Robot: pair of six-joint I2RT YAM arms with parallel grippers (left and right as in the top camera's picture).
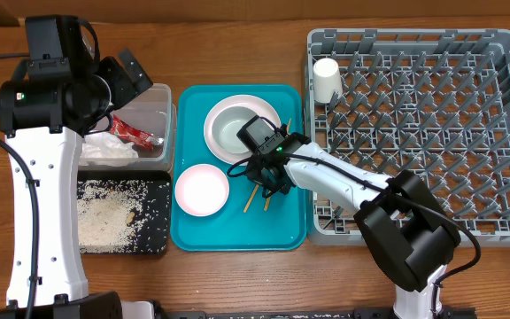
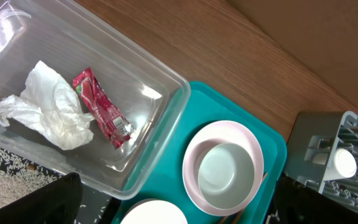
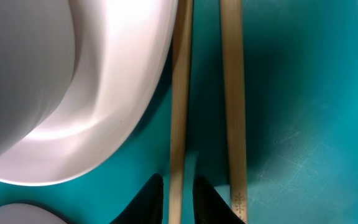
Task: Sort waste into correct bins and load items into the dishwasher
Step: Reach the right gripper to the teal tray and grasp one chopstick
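Note:
My right gripper [image 1: 268,180] is low over the teal tray, its fingers [image 3: 180,196] slightly open on either side of one of the wooden chopsticks [image 3: 178,93]. The other chopstick [image 3: 232,93] lies beside it. The grey-green bowl [image 1: 240,131] sits in the pink-white plate [image 1: 214,113]. The pale pink bowl [image 1: 202,189] stands in front of them. The white cup [image 1: 327,78] stands in the grey dish rack [image 1: 432,124]. My left gripper [image 1: 135,75] hangs open and empty above the clear tub [image 1: 165,133], which holds the red wrapper [image 2: 101,109] and white napkin [image 2: 48,115]. Rice [image 1: 104,217] lies in the black tray [image 1: 156,235].
The teal tray [image 1: 286,232] lies between the two bins and the rack. The rack's near left corner is close to my right arm. Bare wooden table runs along the back edge.

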